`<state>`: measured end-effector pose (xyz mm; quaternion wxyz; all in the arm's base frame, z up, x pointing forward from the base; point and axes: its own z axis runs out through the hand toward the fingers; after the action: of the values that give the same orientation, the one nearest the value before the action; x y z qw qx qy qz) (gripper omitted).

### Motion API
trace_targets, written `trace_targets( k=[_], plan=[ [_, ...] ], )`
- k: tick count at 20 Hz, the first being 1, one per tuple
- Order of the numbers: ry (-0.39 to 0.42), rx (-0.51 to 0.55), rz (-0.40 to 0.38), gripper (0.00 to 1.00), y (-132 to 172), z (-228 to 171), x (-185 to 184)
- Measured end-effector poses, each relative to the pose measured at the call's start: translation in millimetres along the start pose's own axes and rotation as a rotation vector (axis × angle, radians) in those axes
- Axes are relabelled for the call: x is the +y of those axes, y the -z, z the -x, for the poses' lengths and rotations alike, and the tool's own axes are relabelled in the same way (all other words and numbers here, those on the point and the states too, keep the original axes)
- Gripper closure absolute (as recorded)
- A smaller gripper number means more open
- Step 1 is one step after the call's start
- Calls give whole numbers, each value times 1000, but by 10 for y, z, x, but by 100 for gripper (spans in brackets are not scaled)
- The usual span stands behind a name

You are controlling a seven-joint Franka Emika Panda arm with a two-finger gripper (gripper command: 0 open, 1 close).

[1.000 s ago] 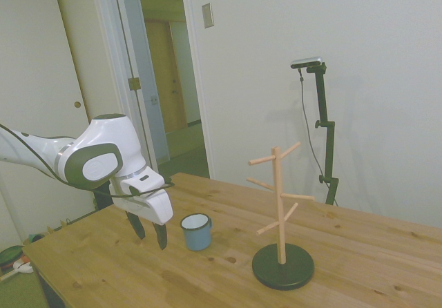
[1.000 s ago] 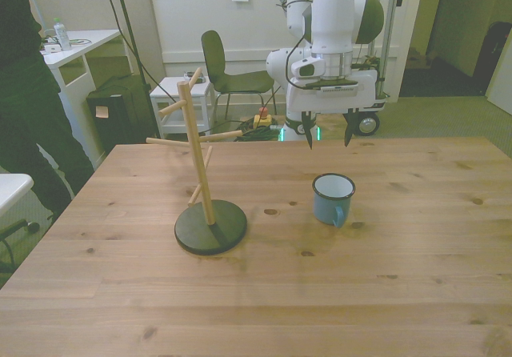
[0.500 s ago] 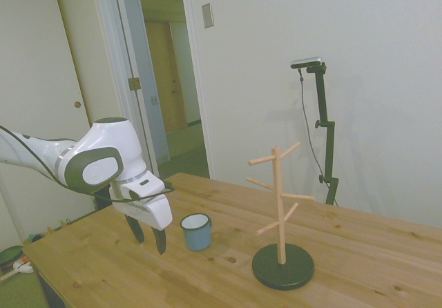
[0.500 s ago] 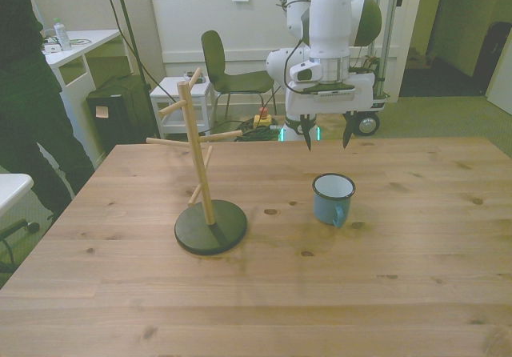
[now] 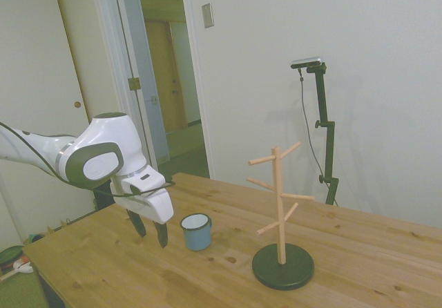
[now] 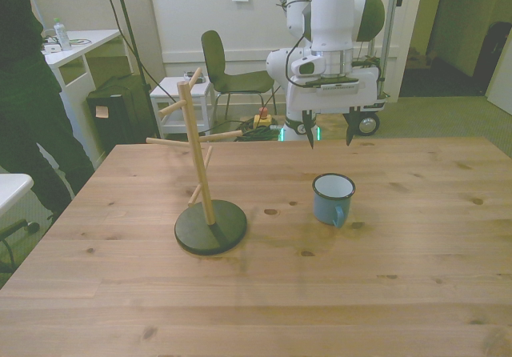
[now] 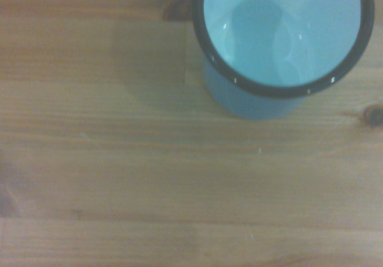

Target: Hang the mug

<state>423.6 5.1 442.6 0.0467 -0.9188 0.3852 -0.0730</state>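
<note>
The small blue mug (image 6: 333,198) stands upright on the wooden table (image 6: 384,277), white inside with a dark rim, its handle toward the camera in the front view. In the side view the mug (image 5: 196,231) sits just right of my gripper (image 5: 150,230). My gripper (image 6: 329,138) hangs open above the table's far edge, behind the mug and apart from it, nothing between its fingers. The wrist view looks down into the mug (image 7: 281,39). The wooden peg stand (image 6: 202,165) on its dark round base stands to the front view's left of the mug.
A person in dark clothes (image 6: 32,109) stands at the front view's left, off the table. Behind the table are a chair (image 6: 228,73), a black bin (image 6: 120,117) and a white desk (image 6: 76,49).
The gripper dipped slightly half a second ago and has come back up to about where it was a second ago. The mug and peg stand have not moved.
</note>
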Motion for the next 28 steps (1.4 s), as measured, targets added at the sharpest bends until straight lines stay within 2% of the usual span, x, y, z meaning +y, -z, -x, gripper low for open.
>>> trace_targets(
  k=[13, 19, 28],
  plan=[
    [-31, 18, -15, 0, 6, -189, -903],
    [-60, 27, -9, 0, -69, -411, -1142],
    [-87, 5, 18, 0, -307, -549, -1221]
  ],
)
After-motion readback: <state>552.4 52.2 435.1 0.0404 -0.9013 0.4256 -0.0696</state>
